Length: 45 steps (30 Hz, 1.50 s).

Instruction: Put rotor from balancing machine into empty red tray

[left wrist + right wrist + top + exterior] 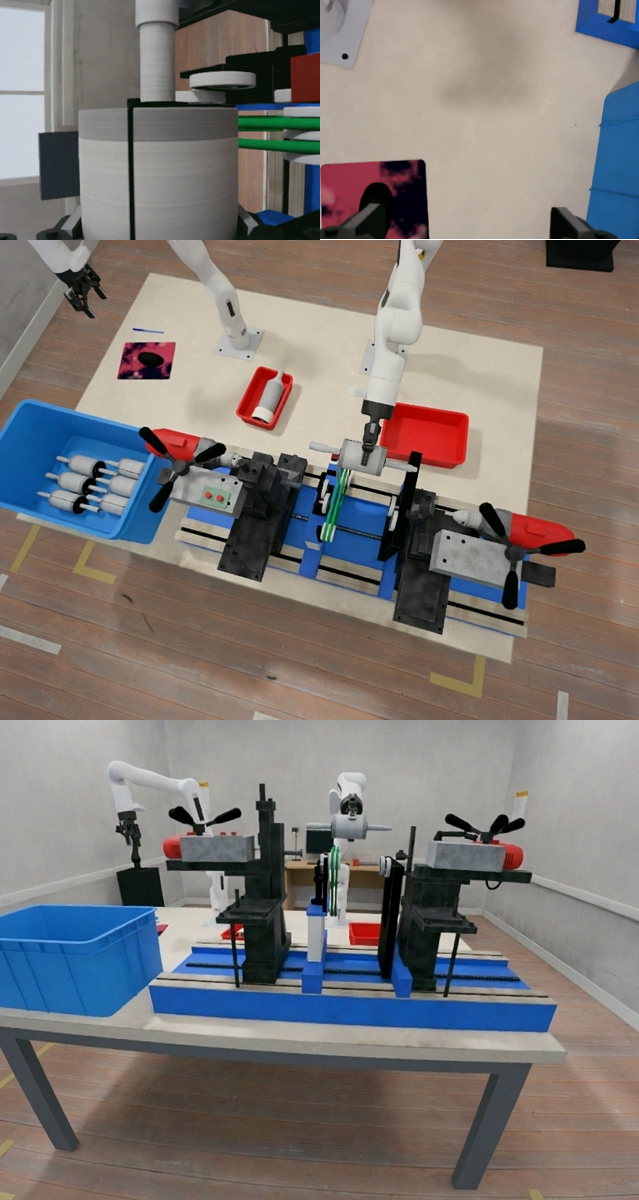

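The grey rotor [349, 454] [341, 827] [184, 176] is held level in the air, above the rear part of the balancing machine [363, 510] [351, 1015] and clear of its rollers. My left gripper [365, 456] [352, 814] [158, 223] is shut on the rotor's thick body from above; the shafts stick out on both sides. The empty red tray [462, 441] [363, 933] stands on the table behind the machine, close beside the left gripper in the top view. My right gripper [98, 306] [132, 840] [468, 224] is open and empty, high up at the far left.
The machine's black upright plate [407, 498] [390, 921] stands near one rotor shaft; green belts [335, 506] [334, 879] run below the rotor. A smaller red tray [246, 404] holds a grey part. A blue bin [131, 508] [129, 958] with several rotors stands at the left.
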Each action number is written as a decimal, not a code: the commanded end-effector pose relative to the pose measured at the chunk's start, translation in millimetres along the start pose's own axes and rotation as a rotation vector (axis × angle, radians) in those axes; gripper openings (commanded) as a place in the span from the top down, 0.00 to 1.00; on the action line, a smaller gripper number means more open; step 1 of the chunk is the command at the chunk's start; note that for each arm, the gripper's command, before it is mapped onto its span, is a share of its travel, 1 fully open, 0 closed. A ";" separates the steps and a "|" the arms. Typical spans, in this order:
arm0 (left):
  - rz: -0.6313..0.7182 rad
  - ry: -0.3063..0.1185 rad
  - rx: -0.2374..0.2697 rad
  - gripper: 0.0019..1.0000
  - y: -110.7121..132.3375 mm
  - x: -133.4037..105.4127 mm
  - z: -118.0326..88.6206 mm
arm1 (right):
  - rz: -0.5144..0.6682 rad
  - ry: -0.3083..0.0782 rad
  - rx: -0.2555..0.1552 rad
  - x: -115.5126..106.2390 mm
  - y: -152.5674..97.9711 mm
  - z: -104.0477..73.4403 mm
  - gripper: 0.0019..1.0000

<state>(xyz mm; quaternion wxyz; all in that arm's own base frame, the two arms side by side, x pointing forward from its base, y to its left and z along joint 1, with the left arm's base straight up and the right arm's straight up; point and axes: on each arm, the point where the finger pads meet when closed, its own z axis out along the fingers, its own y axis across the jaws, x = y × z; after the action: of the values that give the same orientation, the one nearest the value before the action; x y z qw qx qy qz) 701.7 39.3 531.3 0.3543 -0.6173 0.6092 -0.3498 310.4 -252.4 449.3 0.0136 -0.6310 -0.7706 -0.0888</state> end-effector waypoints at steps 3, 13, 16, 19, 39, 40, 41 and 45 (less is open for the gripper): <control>0.001 0.000 0.007 0.90 4.3 0.2 -14.5 | 0.000 -0.002 -0.001 0.1 0.1 -0.7 0.00; 0.001 0.000 0.007 0.90 16.7 0.2 -35.6 | 0.000 -0.002 -0.001 0.1 0.1 -0.7 0.00; 0.001 0.000 0.007 0.90 21.4 0.3 -43.7 | 0.000 -0.002 -0.001 0.1 0.1 -0.7 0.00; 0.001 0.000 0.007 0.90 26.1 0.3 -51.8 | 0.000 -0.002 -0.001 0.1 0.1 -0.7 0.00; 0.001 0.000 0.007 0.90 51.1 0.4 -94.6 | 0.000 -0.002 -0.001 0.1 0.1 -0.7 0.00; 0.001 0.000 0.007 0.90 52.6 0.4 -97.2 | 0.000 -0.002 -0.001 0.1 0.1 -0.7 0.00; 0.001 0.000 0.007 0.90 54.1 0.4 -99.7 | 0.000 -0.002 -0.001 0.1 0.1 -0.7 0.00; 0.001 0.000 0.007 0.90 59.9 0.4 -109.7 | 0.000 -0.002 -0.001 0.1 0.1 -0.7 0.00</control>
<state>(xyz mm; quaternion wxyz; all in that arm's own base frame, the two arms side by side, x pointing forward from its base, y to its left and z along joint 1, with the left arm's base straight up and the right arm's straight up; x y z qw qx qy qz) 582.0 37.1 532.4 0.3548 -0.6173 0.6088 -0.3499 310.4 -252.4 449.3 0.0136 -0.6310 -0.7706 -0.0888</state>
